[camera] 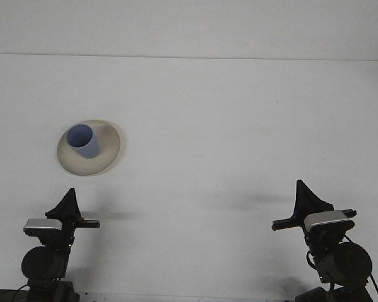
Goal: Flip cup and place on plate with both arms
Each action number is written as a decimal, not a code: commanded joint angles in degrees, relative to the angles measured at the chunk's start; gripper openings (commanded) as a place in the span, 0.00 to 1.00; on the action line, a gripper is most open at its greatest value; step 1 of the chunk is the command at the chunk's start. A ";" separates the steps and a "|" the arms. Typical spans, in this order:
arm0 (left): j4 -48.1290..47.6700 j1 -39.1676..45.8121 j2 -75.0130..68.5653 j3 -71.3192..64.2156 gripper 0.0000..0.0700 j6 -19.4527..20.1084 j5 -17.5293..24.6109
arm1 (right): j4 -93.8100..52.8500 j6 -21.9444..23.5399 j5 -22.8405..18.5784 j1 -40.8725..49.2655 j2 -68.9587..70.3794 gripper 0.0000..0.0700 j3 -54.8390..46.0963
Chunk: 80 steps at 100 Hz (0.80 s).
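Note:
A blue cup (82, 140) stands upright, mouth up, on a beige plate (107, 154) at the left of the white table. My left gripper (68, 200) is low at the near left edge, well in front of the plate and apart from it. Over at the near right my right gripper (304, 195) is far from the cup. Neither gripper holds anything that I can see.
The white table (227, 126) runs back to a far edge near the top of the view, with a pale wall behind it. Apart from the plate and cup, I see no other objects on it.

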 commanded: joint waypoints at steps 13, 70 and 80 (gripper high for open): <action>0.57 -0.09 -0.04 -1.16 0.02 -0.15 -0.24 | 0.87 0.74 0.00 0.09 -0.04 0.00 0.31; 0.59 -0.09 -0.04 -1.16 0.02 -0.13 -0.24 | 1.20 -9.99 -0.46 -5.86 -3.28 0.00 -3.21; 0.59 -0.09 -0.04 -1.16 0.02 -0.13 -0.24 | 1.31 -11.34 -0.98 -10.75 -7.10 0.00 -8.59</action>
